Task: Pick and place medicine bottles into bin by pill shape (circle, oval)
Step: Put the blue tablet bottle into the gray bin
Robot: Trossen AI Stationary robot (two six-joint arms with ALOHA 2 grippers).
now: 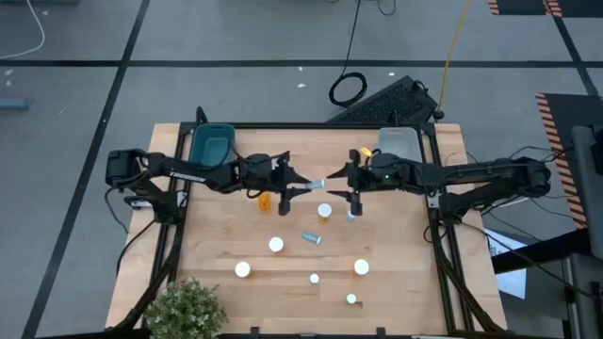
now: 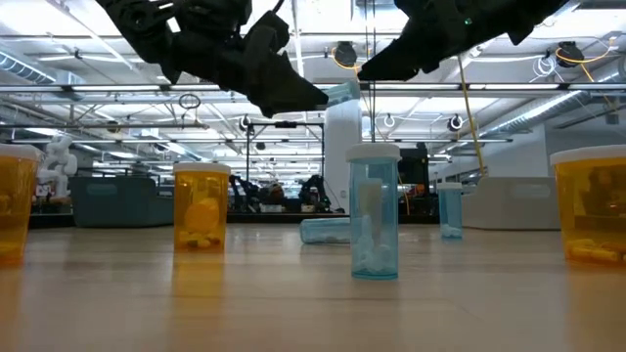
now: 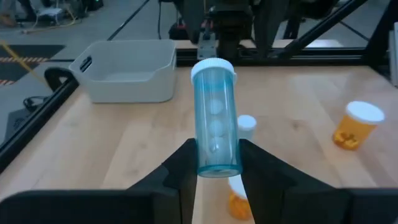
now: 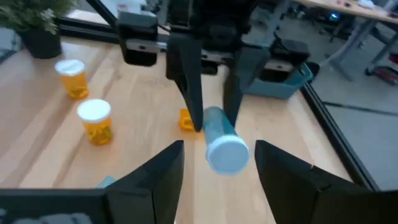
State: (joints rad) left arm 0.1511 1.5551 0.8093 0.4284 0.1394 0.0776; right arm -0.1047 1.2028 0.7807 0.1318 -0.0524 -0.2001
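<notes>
A pale blue medicine bottle [image 3: 214,118] with a white cap and round white pills inside hangs above the table's middle, and my left gripper [image 3: 216,158] is shut on it. Its capped end [image 4: 227,152] points toward my right gripper [image 4: 221,149]. That gripper is open, with a finger on either side of the cap and not touching it. In the high view the two grippers [image 1: 306,185] [image 1: 333,183] face each other over the table. Several more bottles stand on the wood; a blue one [image 1: 311,237] and an orange one [image 1: 265,200] lie on their sides. My left gripper pinches the blue bottle's bottom end [image 3: 216,163] between its two fingers. The fingers come about level from the table's left side and lie along the bottle. The bottle sticks out ahead of them roughly level, cap toward the table's right, lifted clear of the table.
A teal bin [image 1: 212,143] stands at the far left corner and a pale grey bin [image 1: 397,141] at the far right. A potted plant [image 1: 188,306] sits at the near left. Standing bottles [image 1: 275,245] [image 1: 361,267] dot the near half.
</notes>
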